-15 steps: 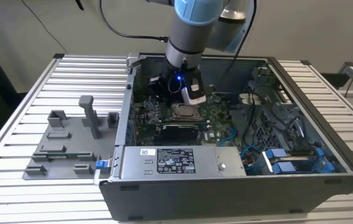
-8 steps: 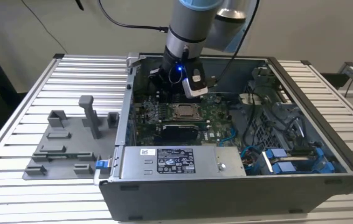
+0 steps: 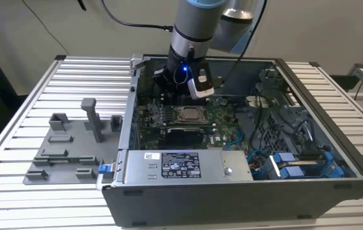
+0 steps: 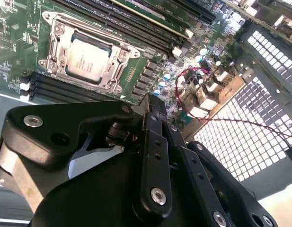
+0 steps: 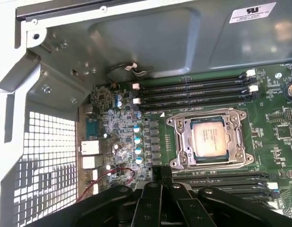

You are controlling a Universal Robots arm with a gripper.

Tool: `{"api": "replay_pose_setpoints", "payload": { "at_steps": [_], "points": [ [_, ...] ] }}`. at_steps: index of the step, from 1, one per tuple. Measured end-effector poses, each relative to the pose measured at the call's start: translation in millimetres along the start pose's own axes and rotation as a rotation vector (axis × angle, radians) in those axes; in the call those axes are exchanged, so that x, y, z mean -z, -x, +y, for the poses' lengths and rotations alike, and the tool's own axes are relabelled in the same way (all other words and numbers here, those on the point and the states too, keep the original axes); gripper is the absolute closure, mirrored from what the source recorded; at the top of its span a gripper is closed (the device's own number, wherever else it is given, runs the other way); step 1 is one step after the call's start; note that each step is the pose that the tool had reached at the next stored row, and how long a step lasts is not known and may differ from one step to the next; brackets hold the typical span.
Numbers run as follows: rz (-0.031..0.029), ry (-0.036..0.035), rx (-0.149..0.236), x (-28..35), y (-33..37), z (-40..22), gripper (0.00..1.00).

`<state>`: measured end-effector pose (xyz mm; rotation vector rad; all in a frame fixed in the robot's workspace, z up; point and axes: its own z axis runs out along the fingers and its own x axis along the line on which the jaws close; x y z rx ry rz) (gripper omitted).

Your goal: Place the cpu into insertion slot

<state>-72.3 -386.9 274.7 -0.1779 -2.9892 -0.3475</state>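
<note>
The cpu (image 3: 190,114) lies flat inside the insertion slot (image 3: 177,118) on the green motherboard, silvery-tan face up. Both wrist views show the cpu (image 4: 86,59) (image 5: 209,138) framed by the shiny metal frame of the slot (image 4: 55,41) (image 5: 180,142). My gripper (image 3: 170,94) hangs over the board just behind the slot, toward the case's back wall. Its black fingers (image 5: 160,176) (image 4: 153,108) meet at the tips with nothing between them. The gripper does not touch the cpu.
The open computer case (image 3: 245,194) stands on a ribbed table. A silver power supply (image 3: 181,165) lies along its front, with blue cables (image 3: 296,165) at the exterior view's right. Long black memory strips (image 5: 193,90), a red wire (image 5: 119,172) and a perforated wall (image 5: 46,161) surround the slot. A grey fixture plate (image 3: 66,148) lies outside.
</note>
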Motion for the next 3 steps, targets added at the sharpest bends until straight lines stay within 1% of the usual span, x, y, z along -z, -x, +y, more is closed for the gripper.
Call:
{"api": "replay_pose_setpoints", "payload": {
  "at_steps": [3],
  "points": [
    [0.0000, 0.0001, 0.000, 1.4, -0.2, 0.3, 0.89]
  ]
}}
